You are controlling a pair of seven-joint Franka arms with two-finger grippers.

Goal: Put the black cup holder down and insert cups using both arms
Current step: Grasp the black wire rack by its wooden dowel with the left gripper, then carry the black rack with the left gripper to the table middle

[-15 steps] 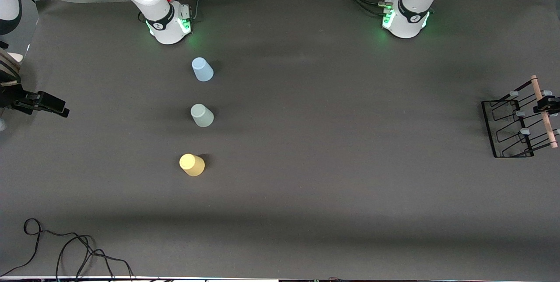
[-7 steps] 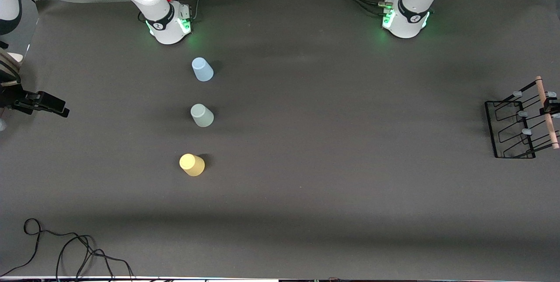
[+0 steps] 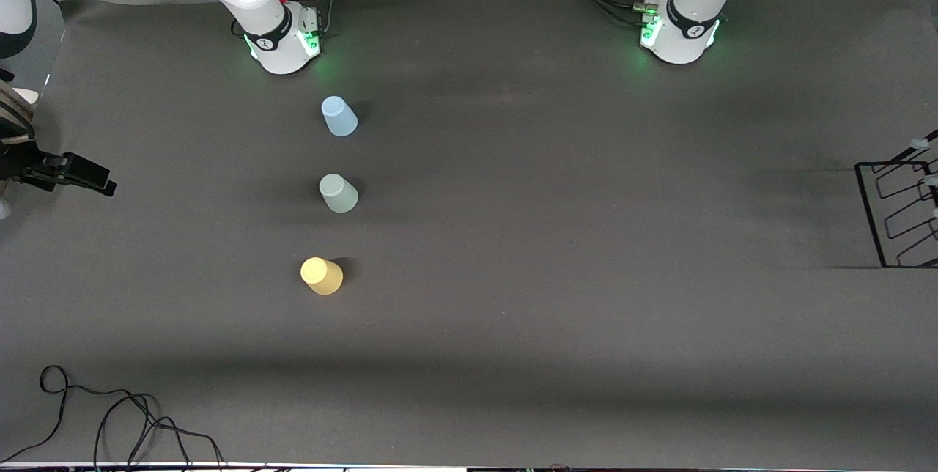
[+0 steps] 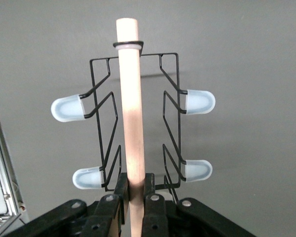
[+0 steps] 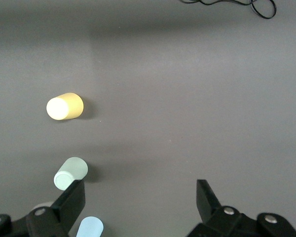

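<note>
Black cup holder (image 4: 138,123) is clamped by left gripper (image 4: 134,192) at its wooden handle (image 4: 129,98); right gripper (image 5: 140,200) is held wide above 3 cups (image 5: 65,106).

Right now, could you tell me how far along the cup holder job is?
Nothing is finished yet. In hand: the left gripper is shut on the holder's wooden handle, at the left arm's end of the table. Left: place the holder, then insert the blue cup, grey-green cup and yellow cup, all untouched. The right gripper waits open.
</note>
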